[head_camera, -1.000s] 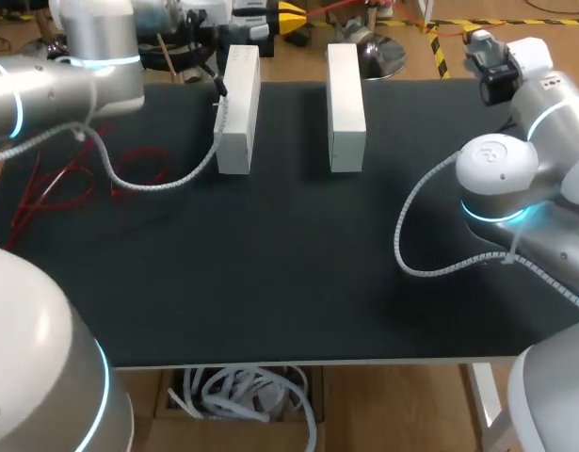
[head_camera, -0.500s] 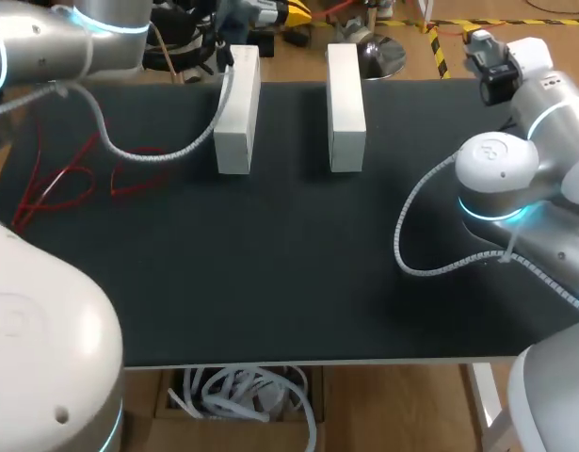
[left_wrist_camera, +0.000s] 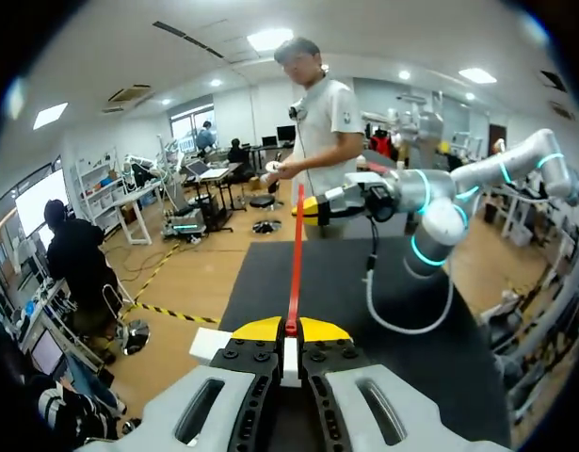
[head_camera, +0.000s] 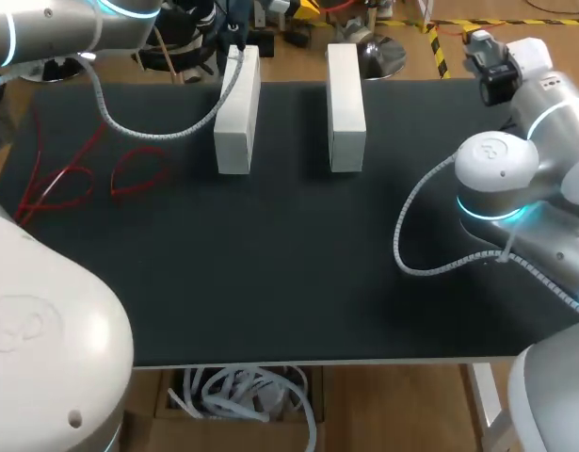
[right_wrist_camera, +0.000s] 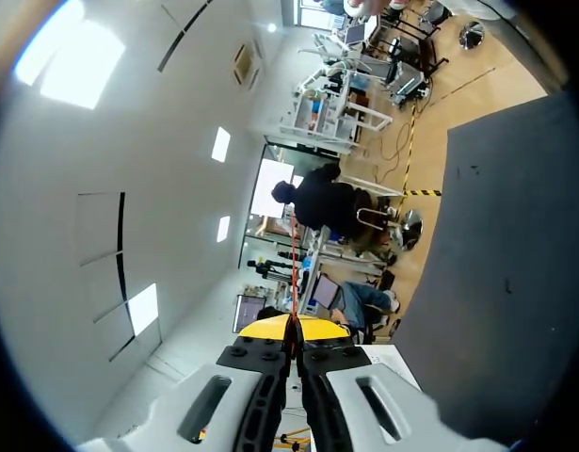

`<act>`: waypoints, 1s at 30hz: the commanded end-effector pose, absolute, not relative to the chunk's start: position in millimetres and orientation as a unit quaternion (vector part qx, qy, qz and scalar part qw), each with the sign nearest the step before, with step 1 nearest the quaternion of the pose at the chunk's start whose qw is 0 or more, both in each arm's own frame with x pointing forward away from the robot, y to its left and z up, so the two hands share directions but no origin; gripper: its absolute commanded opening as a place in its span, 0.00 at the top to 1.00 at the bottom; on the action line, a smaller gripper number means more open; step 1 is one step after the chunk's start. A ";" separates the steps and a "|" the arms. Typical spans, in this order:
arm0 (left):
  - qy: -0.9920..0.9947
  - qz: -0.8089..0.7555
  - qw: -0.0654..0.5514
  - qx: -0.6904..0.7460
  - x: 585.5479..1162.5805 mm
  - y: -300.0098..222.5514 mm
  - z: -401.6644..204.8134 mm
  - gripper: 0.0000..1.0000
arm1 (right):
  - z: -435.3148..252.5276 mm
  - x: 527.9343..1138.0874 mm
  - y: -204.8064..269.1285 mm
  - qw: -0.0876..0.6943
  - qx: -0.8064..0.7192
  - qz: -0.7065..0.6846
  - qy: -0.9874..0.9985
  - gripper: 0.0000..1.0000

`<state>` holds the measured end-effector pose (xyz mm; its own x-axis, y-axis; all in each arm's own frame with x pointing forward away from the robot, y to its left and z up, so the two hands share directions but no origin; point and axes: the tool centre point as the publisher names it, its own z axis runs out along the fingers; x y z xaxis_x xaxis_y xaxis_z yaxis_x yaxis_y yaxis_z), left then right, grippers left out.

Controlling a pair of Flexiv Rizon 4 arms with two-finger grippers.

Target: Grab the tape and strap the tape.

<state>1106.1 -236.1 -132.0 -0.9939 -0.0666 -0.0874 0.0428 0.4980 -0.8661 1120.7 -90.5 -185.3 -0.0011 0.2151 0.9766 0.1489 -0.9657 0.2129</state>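
- Red tape: one end clenched between the left fingers, the free length standing straight out ahead. Probably held by the tip so the rest can be led round.
- Red strip: pinched the same way between the right fingers. Whether it is the same length as the tape, cannot tell.
- Red loops: loose on the worktop, towards its left side.
- White blocks: two, parallel and apart, at the far side; probably strapping supports.
- Left arm: over the left block's far end.
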 end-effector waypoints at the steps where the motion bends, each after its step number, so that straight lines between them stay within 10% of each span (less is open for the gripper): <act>1: 0.864 -0.501 0.054 -0.006 1106.7 -236.2 -132.4 1.00 | -186.0 1120.8 -92.1 0.022 0.705 0.697 0.130 1.00; 30: 0.984 -0.177 -0.005 0.017 1108.3 -278.6 -141.5 1.00 | -186.0 1120.8 -92.1 0.022 0.705 0.697 0.130 1.00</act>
